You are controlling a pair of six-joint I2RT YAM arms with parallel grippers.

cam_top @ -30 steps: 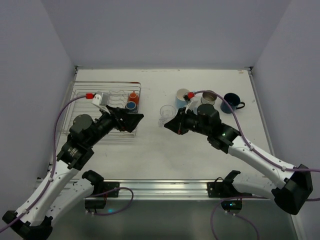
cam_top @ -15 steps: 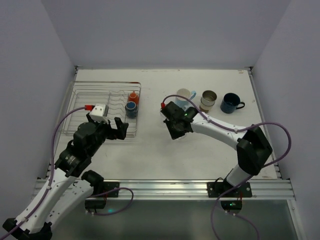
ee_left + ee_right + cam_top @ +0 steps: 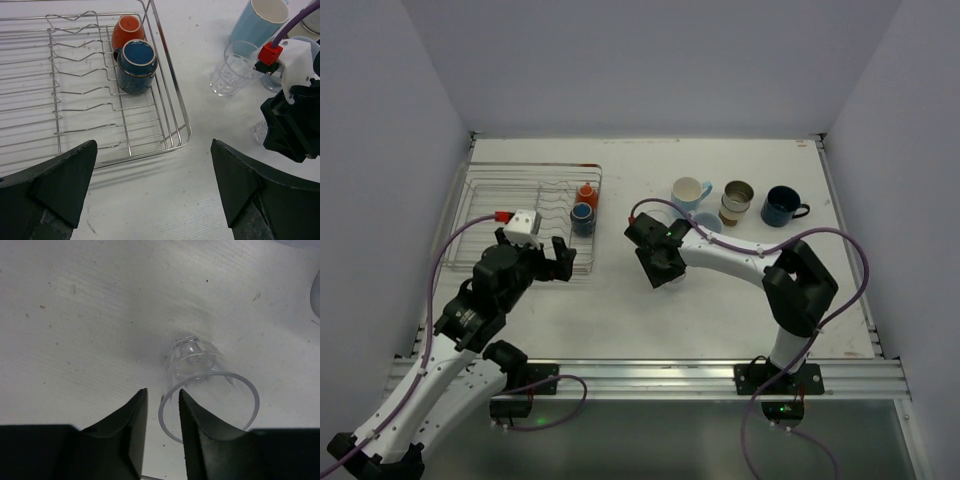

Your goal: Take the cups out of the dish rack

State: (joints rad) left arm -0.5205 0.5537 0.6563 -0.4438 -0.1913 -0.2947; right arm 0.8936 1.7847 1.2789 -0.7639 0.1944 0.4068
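An orange mug (image 3: 127,31) and a navy mug (image 3: 136,62) were held in the dish rack (image 3: 75,107); right of it, a clear glass (image 3: 195,362) was straddled at its rim by the barely parted right gripper (image 3: 162,396), the left gripper (image 3: 154,150) spread wide.

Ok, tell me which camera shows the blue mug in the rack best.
The left wrist view: the blue mug appears large and unobstructed beside the orange mug in the dish rack. The top external view shows it only small; the right wrist view misses it entirely.

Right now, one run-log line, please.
left hand open by rack | right hand parted astride clear glass rim | in rack: orange mug, blue mug
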